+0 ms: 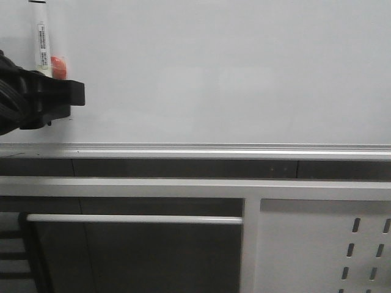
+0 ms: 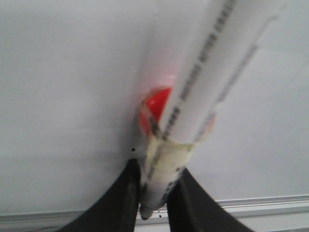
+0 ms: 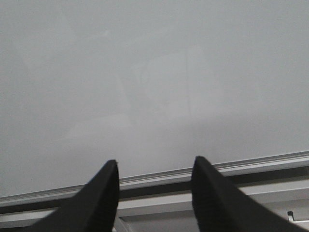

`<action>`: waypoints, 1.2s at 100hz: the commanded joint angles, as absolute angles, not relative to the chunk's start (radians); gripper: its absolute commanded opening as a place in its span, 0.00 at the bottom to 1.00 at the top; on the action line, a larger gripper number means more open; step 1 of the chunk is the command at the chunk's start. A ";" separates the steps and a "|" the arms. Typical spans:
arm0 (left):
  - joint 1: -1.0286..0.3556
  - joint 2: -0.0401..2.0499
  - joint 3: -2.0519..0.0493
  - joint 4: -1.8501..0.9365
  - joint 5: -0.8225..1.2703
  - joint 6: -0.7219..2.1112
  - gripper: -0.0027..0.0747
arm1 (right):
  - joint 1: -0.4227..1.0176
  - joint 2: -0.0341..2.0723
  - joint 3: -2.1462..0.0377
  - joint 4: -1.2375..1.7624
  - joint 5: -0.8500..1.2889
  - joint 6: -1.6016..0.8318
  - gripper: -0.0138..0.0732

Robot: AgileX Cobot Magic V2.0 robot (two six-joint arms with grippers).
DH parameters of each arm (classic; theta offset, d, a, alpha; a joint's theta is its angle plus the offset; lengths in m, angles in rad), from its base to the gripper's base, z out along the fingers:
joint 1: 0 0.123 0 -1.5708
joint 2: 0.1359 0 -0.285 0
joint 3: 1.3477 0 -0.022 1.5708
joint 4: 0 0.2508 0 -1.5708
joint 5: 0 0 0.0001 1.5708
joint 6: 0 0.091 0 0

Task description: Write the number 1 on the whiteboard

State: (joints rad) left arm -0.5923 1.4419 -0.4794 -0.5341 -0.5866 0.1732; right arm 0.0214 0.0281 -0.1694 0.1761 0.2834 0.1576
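The whiteboard (image 1: 232, 73) fills the upper part of the front view, with its silver frame edge (image 1: 195, 149) below. No drawn number 1 shows on it. My left gripper (image 1: 67, 101) at the far left is shut on a white marker pen (image 1: 43, 36) that stands upright close to the board. In the left wrist view the pen (image 2: 203, 96) runs up from between the black fingers (image 2: 120, 203), its lower end wrapped in tape; the gripper (image 2: 157, 193) grips it near the board's bottom edge. A red spot (image 2: 155, 104) sits beside the pen. My right gripper (image 3: 154, 179) is open and empty, facing the board (image 3: 154, 72).
Below the board are a dark gap and a white metal frame (image 1: 183, 186) with a horizontal bar (image 1: 134, 218). A white panel with slotted holes (image 1: 330, 250) is at the lower right.
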 commanded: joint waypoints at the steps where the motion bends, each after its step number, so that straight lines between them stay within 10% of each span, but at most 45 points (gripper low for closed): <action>1: -0.577 1.417 -0.545 -0.513 -0.815 0.177 0.05 | 0.021 0.050 -0.203 0.167 0.209 0.149 0.52; 63: -0.602 1.146 -0.545 -0.030 -0.273 0.255 0.01 | 0.073 0.051 -0.262 0.209 0.238 0.123 0.52; 120: -0.898 1.095 -0.681 0.242 0.165 0.255 0.01 | 0.438 0.667 -0.625 0.910 0.598 -0.855 0.52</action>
State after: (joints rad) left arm -0.8818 1.1023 -0.6268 0.2287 0.1691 0.2579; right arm 0.3963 0.5673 -0.5586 0.8481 0.6384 -0.7799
